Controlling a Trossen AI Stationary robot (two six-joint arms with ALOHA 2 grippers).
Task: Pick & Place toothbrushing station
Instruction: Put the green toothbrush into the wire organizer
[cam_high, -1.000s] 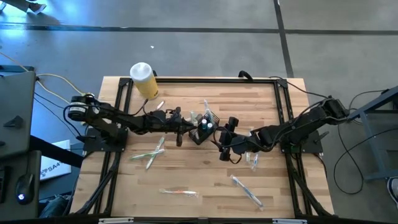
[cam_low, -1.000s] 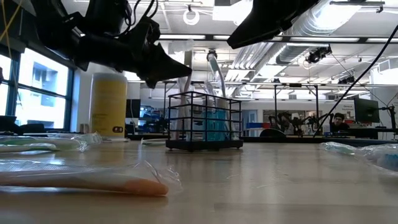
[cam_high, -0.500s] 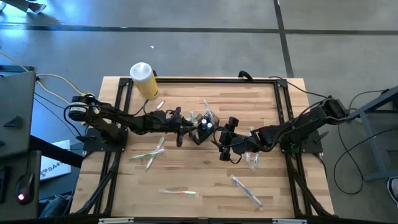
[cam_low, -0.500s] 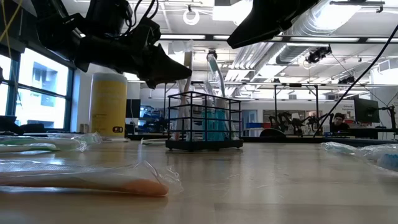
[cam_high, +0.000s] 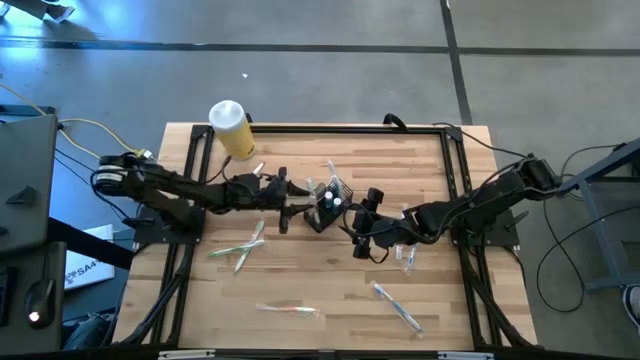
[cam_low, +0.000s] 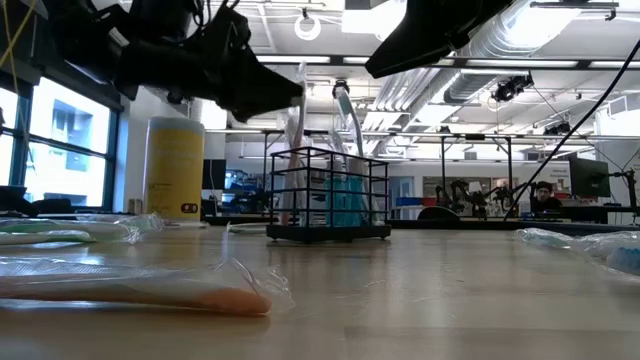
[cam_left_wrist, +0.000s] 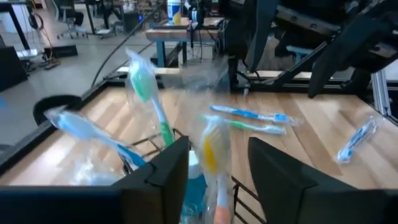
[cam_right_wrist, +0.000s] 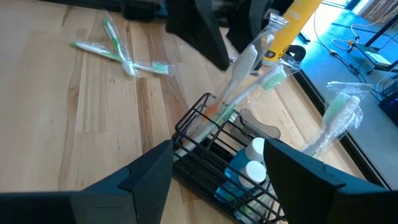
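The toothbrushing station stands upright on the bench, between the two sets of jaws. It is a black wire caddy and already holds several wrapped toothbrushes and blue items.

Left gripper: positioned just beside the station, above its near edge. In the left wrist view the jaws stand spread, with a wrapped yellow-orange toothbrush upright in the gap between them, its lower end in the caddy. Neither finger appears to press on it. Judged step: release of this toothbrush into the station.

Right gripper: waiting on the opposite side of the station, jaws spread wide and empty, with the caddy directly ahead of them.

Procedure for a clean release:
- Keep the left jaws fully parted before moving, so that the wrapper does not cling to a finger.
- Withdraw straight up and away along the toothbrush's axis; a sideways move may drag the wrapper and tip the light caddy.
- Confirm that the toothbrush leans against the caddy wall and does not fall out.

Further wrapped toothbrushes lie on the bench, well apart from the left jaws. A yellow jar stands near the far edge.
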